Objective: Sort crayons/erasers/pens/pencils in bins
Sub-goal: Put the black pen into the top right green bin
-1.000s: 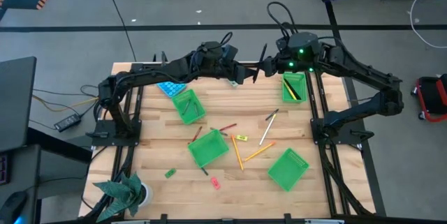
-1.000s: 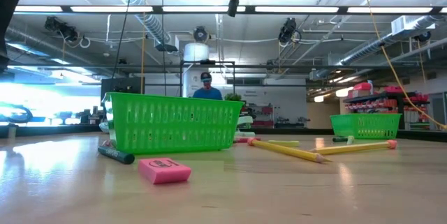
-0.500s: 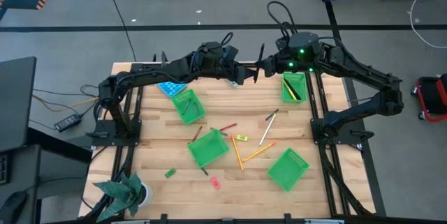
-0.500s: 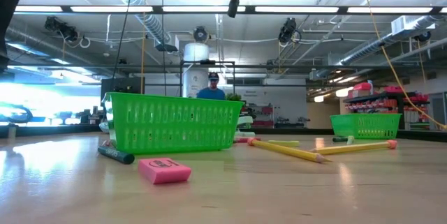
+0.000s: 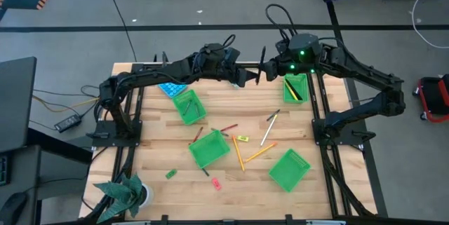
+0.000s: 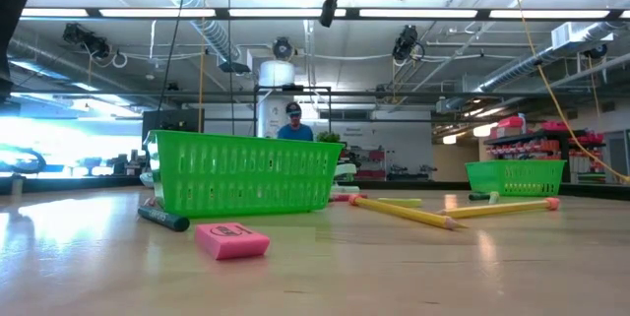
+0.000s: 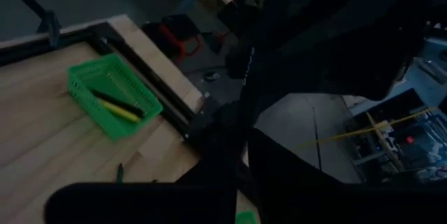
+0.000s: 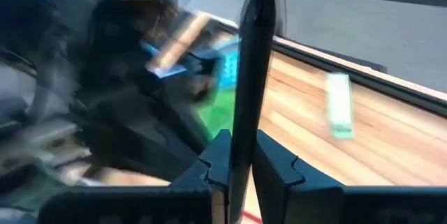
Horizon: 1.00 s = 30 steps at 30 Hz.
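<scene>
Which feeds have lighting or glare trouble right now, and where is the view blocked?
High view: evenly lit, no glare on the table. Low view: ceiling lights mirror off the wood, with a bright patch at left. Left wrist view: mostly dark, arm silhouettes fill it; only the bin corner is lit. Right wrist view: the pen in the right pincer splits the picture.

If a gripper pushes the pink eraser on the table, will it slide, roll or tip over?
The pink eraser lies flat as a low, wide block, so it will probably neither roll nor tip. Its matte, rubbery look suggests it may drag on the wooden table rather than glide. It is far smaller than the green bin, so it is likely light.
</scene>
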Each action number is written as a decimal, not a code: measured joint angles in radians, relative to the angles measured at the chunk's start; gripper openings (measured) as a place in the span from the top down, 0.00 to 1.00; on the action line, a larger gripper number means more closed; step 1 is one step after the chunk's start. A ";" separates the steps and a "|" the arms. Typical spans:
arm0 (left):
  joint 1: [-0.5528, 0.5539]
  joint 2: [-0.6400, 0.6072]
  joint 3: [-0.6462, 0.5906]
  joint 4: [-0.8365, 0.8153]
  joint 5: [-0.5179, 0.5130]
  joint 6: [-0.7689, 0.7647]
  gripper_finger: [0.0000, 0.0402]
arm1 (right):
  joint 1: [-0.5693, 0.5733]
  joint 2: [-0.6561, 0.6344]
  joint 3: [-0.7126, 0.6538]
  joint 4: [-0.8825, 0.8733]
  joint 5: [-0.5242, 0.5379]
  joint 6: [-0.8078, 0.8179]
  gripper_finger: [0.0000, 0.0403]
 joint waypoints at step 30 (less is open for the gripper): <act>0.084 -0.112 0.001 -0.289 -0.013 0.274 0.70 | -0.490 0.055 -0.431 -0.317 -0.039 -0.360 0.88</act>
